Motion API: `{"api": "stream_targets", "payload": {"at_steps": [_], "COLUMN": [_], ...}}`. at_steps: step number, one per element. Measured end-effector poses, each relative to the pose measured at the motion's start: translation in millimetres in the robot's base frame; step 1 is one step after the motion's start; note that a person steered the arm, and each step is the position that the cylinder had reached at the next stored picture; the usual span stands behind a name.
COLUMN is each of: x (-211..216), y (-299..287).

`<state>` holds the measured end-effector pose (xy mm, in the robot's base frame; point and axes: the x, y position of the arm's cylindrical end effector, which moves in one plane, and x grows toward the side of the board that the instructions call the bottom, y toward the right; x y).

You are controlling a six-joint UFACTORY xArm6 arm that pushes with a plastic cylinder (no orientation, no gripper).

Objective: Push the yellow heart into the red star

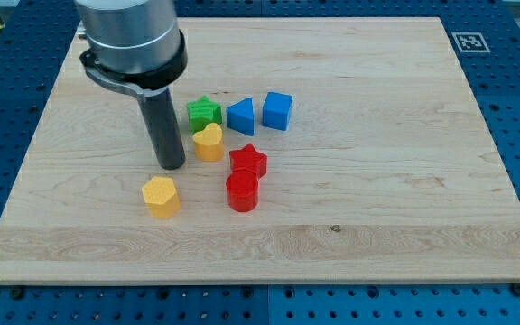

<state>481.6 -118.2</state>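
My tip (pixel 171 166), the blunt lower end of the dark rod, has no jaws and holds nothing; it rests on the pale wooden board (pixel 377 199) just left of the yellow plastic heart (pixel 208 142), apparently not quite touching. The red plastic star (pixel 248 161) lies just right of the heart and slightly nearer, so a rightward, slightly nearward push should join them. A green star (pixel 204 112), blue triangular block (pixel 240 116) and blue cube (pixel 277 110) sit beyond; a red cylinder (pixel 242 191) and yellow hexagonal block (pixel 161 197) lie nearer.

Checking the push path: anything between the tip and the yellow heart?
Nothing: in the camera view, only bare board separates my tip from the yellow heart on its right.
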Motion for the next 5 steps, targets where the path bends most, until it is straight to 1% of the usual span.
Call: {"api": "stream_targets", "payload": {"at_steps": [2, 3, 5], "x": [-27, -27, -28], "y": [-11, -2, 36]}}
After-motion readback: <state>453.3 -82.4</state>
